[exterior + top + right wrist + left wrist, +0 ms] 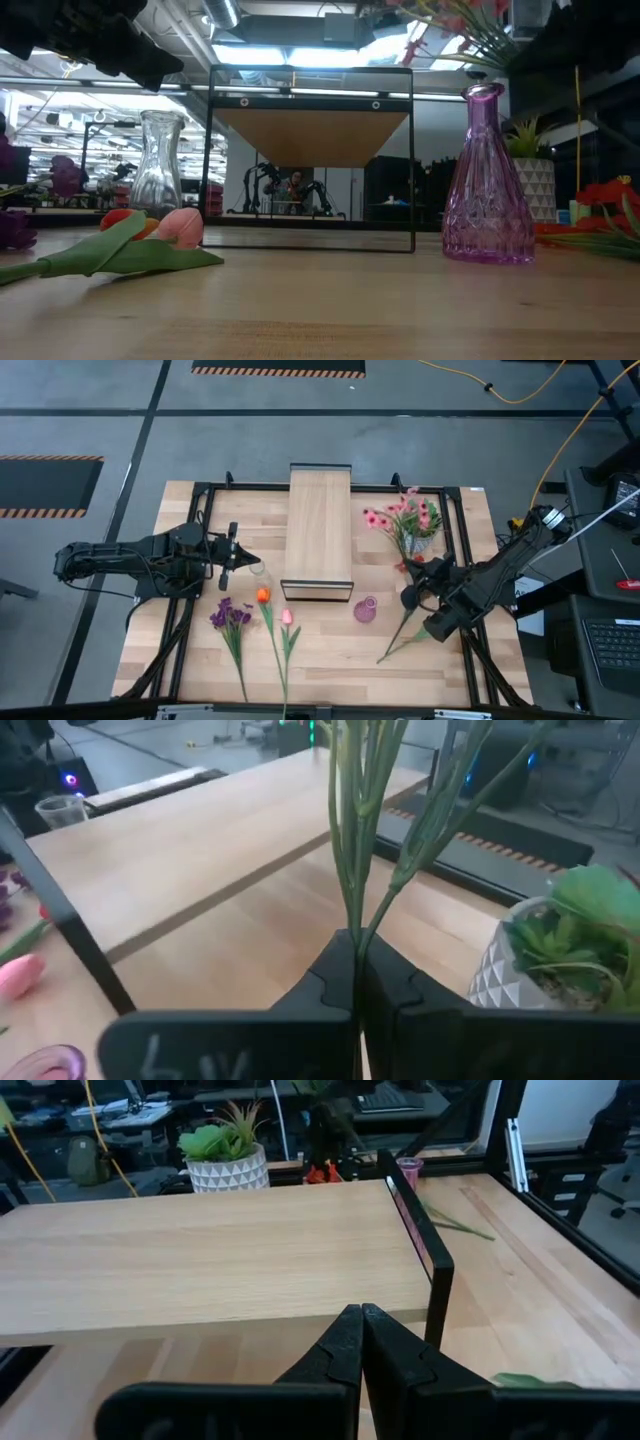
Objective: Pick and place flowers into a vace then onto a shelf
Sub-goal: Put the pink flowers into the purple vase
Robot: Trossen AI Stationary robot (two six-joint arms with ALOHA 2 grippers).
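My right gripper (410,593) is shut on the green stems of the pink blossoms (404,515), held up at the table's right; the blooms show high in the low view (455,20). My left gripper (248,559) is shut and empty, above a clear glass vase (158,165) left of the shelf (319,540). A purple glass vase (365,610) stands upright near the shelf's near end. The red blooms (414,561) lie on the table with their stem (398,635) running under my right arm. The purple cluster (229,616), the orange tulip (263,596) and the pink tulip (287,617) lie flat at the near left. My right gripper pinches the blossoms' bundled green stems (356,910) between its two fingers. The fingers lie across the stems, which rise from the fingers. The flowers are lifted clear of the table.
A round green plant in a white patterned pot (545,955) stands at the far right, close to the held stems. A black frame (200,510) runs around the tabletop. There is bare wood along the near edge between the tulips and the red stem.
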